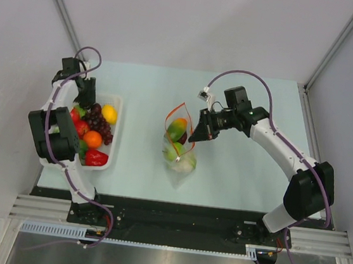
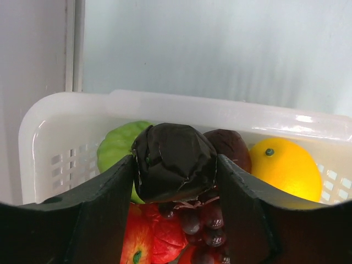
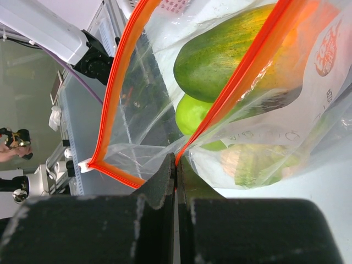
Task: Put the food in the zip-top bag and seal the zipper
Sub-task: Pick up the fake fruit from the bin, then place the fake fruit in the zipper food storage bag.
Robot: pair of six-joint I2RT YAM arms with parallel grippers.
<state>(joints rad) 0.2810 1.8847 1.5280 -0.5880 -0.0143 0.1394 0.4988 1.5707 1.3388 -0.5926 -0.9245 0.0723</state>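
Orange zipper (image 3: 236, 77) pinched in right gripper (image 3: 176, 162); left gripper (image 2: 176, 171) straddles dark crinkled round fruit (image 2: 175, 153), grip unclear.

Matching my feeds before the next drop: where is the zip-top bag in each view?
Top external: zip-top bag mid-table, right of the white tray, at the right gripper's tip.
Left wrist: not in it; only tray and fruit.
Right wrist: fills the upper frame, mouth open.
Landmark shared by top and right wrist: the orange-red zipper, pinched in the shut right jaws.
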